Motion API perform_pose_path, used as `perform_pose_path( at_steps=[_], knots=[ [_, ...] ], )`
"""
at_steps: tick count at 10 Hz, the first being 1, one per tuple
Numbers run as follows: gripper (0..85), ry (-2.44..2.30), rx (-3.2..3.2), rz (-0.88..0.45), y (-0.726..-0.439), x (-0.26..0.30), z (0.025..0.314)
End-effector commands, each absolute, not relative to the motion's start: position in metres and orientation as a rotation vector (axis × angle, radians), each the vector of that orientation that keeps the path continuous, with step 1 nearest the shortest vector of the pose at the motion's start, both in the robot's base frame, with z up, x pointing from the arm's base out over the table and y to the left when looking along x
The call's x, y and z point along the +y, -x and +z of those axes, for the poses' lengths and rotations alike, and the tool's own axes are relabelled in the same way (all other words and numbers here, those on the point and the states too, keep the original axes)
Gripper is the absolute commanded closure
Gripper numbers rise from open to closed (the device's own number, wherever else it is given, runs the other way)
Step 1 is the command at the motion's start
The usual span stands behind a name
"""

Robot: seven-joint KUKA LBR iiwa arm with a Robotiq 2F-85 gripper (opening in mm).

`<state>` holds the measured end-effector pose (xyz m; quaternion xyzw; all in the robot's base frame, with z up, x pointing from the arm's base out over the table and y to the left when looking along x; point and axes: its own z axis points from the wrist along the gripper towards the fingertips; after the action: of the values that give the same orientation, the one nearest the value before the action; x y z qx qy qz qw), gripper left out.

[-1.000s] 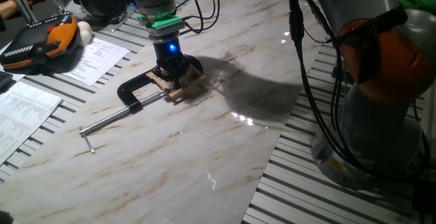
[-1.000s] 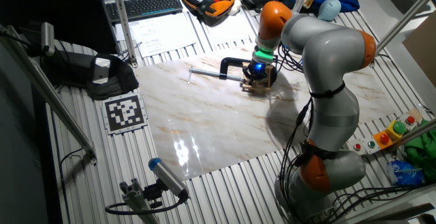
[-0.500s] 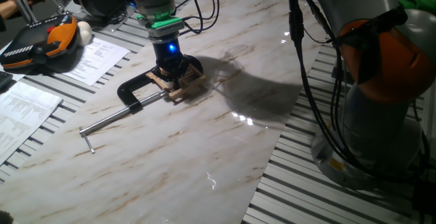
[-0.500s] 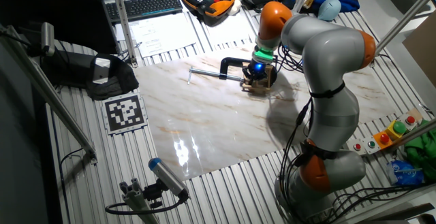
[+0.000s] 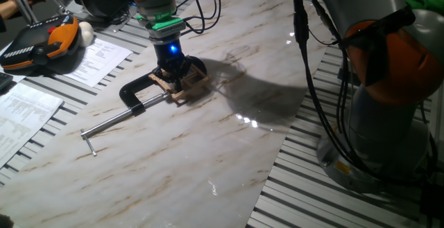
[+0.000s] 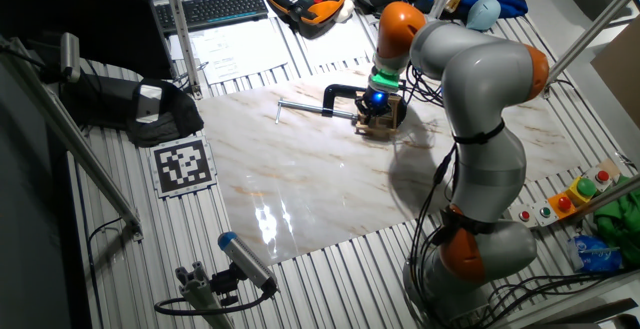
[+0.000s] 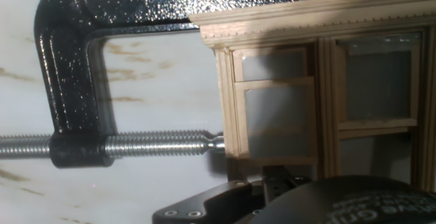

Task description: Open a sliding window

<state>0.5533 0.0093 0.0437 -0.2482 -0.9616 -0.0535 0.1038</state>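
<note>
The sliding window point(image 5: 187, 84) is a small light tan wooden frame lying flat on the marble board, held by a black C-clamp point(image 5: 136, 92). My gripper point(image 5: 173, 74) stands slightly tilted on the window, with a blue light glowing above it. The other fixed view shows the gripper point(image 6: 375, 112) on the window point(image 6: 384, 124) too. In the hand view the window point(image 7: 308, 100) fills the right half, with two panels of panes. The clamp's steel screw point(image 7: 160, 144) presses its left edge. The jaws are shut.
The clamp's long steel rod point(image 5: 114, 123) runs out to the left. An orange-and-black teach pendant point(image 5: 43, 42) and papers point(image 5: 97, 58) lie at the back left. The arm's base point(image 5: 388, 103) and cables stand at the right. A keyboard point(image 6: 222, 7) lies far off.
The arm above the gripper has leaned slightly to the left. The window and the clamp have not visibly moved.
</note>
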Motion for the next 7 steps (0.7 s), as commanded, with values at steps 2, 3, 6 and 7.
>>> perform_pose_path(
  at_steps=[2, 3, 6, 7],
  knots=[
    [85.0, 0.726, -2.842, -0.151, -0.5555, 0.0088, 0.0423],
    [85.0, 0.721, -2.846, -0.141, -0.5571, 0.0084, 0.0427],
    [85.0, 0.710, -2.853, -0.125, -0.5610, 0.0074, 0.0423],
    [85.0, 0.705, -2.857, -0.115, -0.5622, 0.0072, 0.0430]
  ],
)
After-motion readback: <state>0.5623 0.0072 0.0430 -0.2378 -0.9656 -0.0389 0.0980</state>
